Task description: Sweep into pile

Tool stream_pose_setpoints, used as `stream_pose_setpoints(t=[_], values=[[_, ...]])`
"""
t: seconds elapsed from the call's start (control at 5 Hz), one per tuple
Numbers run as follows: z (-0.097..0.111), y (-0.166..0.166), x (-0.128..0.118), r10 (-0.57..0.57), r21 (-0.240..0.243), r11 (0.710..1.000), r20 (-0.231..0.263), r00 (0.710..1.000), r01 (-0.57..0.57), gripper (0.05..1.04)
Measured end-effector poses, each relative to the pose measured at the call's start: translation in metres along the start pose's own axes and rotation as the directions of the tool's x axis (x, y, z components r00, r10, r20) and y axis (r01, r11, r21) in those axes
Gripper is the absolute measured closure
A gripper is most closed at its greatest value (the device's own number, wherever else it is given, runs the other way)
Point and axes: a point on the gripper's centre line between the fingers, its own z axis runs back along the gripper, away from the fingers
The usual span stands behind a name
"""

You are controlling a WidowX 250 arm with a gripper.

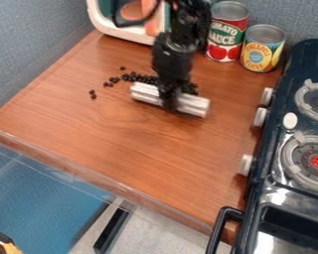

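Apparently fingers (168, 98) clamped midway along the white ribbed bar (192, 105), beside black beads (145, 79).

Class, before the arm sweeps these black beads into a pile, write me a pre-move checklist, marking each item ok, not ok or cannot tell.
1. White bar held near its middle by the hand: ok.
2. Bar flush against the wooden counter: cannot tell.
3. Black beads gathered in one pile: not ok, they trail off to the image left of the bar.
4. Stray beads within the bar's span: not ok, they lie beyond its left end.
5. Red-labelled can and yellow-labelled can upright: ok.
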Motion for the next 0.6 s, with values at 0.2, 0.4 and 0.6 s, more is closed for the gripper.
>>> stream_pose_setpoints(t=[0.2,0.4,0.6], values=[[0.033,0.013,0.018,-0.003,-0.053,0.999,-0.023,1.000,0.002,0.705],[0.043,0.030,0.035,-0.017,-0.067,0.998,-0.019,1.000,0.016,0.705],[0.025,0.055,0.064,-0.076,0.007,0.997,0.029,0.997,0.076,0.705]])
